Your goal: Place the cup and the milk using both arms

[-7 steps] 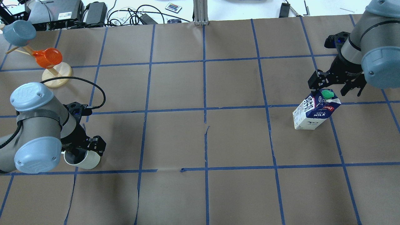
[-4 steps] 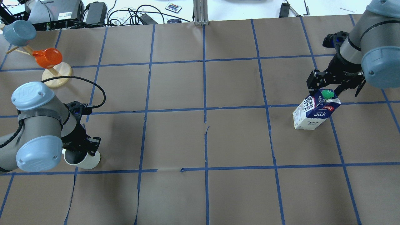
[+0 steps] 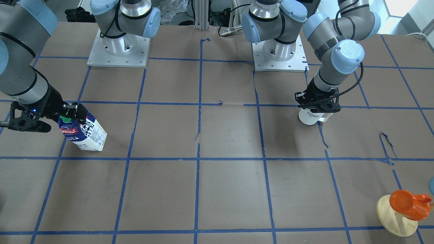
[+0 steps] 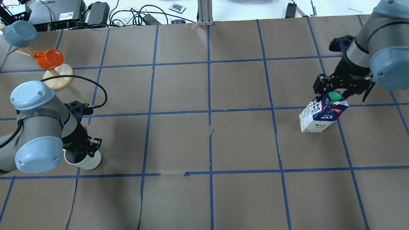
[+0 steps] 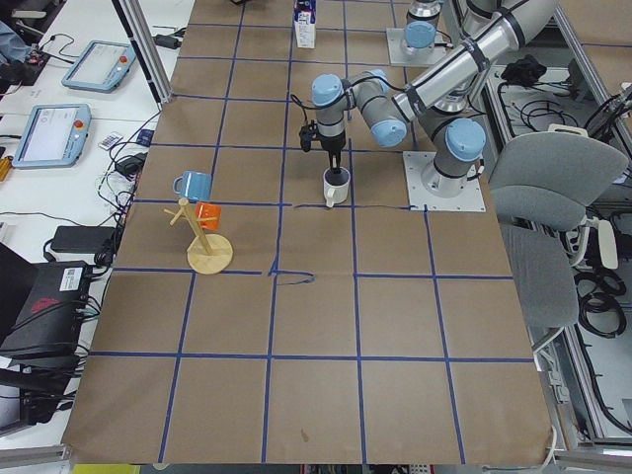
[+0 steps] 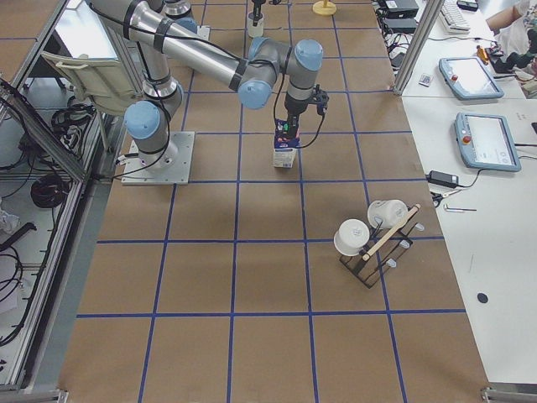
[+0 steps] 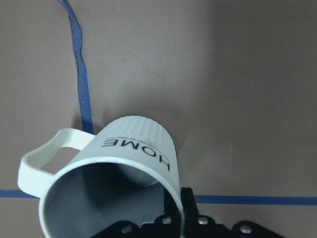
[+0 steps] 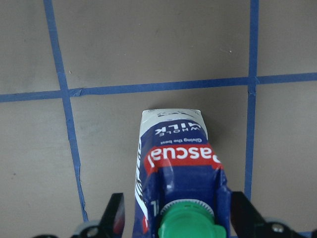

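Observation:
The cup, a white mug with "HOME" lettering, is at the table's near left, beside a blue tape line. My left gripper is shut on its rim, with one finger against the outside wall. It also shows in the front view. The milk, a blue and white Pascual carton with a green cap, stands at the right. My right gripper is closing on the carton's top, with fingers on both sides of the cap.
A wooden mug tree with an orange cup and a blue cup stands at the far left. Another rack with white cups stands beyond the milk. Cables and boxes lie past the far edge. Both arm bases are bolted to the table.
My left gripper closed on the cup's rim and the cup shifted slightly. My right gripper came down over the milk's top and its fingers are narrowing onto it. The carton has not moved.

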Motion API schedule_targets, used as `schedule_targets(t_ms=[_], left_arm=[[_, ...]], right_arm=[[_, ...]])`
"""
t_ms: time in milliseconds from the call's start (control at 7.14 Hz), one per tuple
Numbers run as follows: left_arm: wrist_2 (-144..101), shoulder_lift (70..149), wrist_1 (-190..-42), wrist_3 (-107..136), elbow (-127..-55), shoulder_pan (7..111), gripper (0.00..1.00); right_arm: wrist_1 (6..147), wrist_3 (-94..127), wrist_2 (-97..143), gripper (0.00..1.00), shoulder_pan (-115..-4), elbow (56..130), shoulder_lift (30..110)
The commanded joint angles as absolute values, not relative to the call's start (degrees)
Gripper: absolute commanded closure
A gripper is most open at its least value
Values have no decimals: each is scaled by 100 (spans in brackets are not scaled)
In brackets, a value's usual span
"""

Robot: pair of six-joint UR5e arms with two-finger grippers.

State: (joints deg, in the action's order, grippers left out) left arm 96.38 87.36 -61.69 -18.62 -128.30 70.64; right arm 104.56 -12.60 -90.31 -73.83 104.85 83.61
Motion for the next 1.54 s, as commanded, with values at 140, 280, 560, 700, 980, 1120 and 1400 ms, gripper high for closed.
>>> schedule_targets(t_ms=[140,280,560,700,980,1120,1400], left_arm=[[9571,8955,-6970,-804,-12086,7450,100],[9563,9130,-6891,-269,-11928,7784,100],[9301,9552,-6986,770,-11262,8478,100],[9203,9702,-6987,1426,-11050,8934,100],[9054,10105,-6987,2387,-10602,9482,100],[8731,10325,-6987,3000,-10234,9762,100],[8754,10773,-7206,3741,-9696,10430,100]], right_arm=[[10389,-1257,-9079,48,-7383,10459,8358],[10415,-1266,-9088,60,-7383,10433,8358],[10389,-1266,-9097,89,-7383,10424,8376],[10389,-1257,-9097,88,-7383,10406,8411],[10101,-1248,-8992,87,-7409,10057,8394],[9959,-1239,-8721,87,-7418,9907,8376],[9879,-1178,-8640,86,-7418,9896,8376]])
